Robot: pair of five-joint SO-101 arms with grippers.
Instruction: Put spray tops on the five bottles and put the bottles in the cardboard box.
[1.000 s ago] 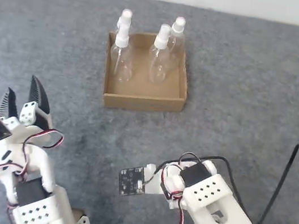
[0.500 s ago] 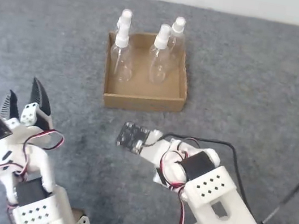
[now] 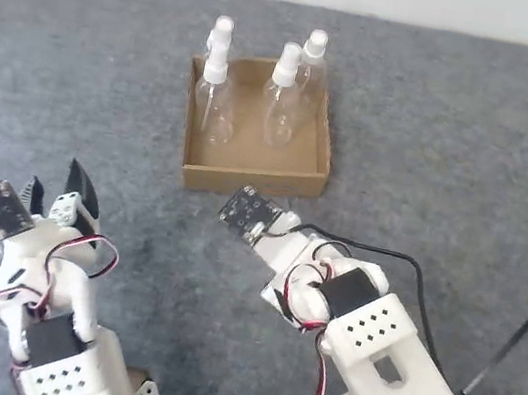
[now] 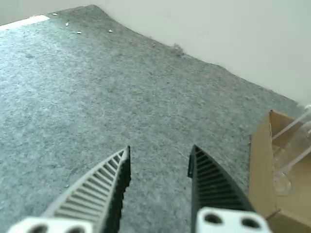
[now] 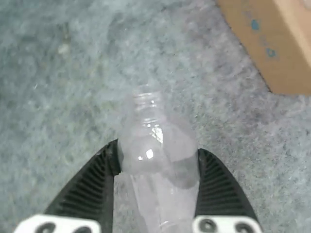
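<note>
Bottle [image 5: 154, 145] uncapped, clamped in right claw [image 5: 156, 151]; left claw [image 4: 159, 158] spread, empty. Best: firm grip, neck steady and unobstructed for capping.

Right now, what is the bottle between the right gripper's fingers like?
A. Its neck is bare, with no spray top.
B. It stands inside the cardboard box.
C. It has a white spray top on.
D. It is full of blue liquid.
A: in the right wrist view the bottle held in the right gripper is clear and ends in an open threaded neck, outside the cardboard box.
</note>
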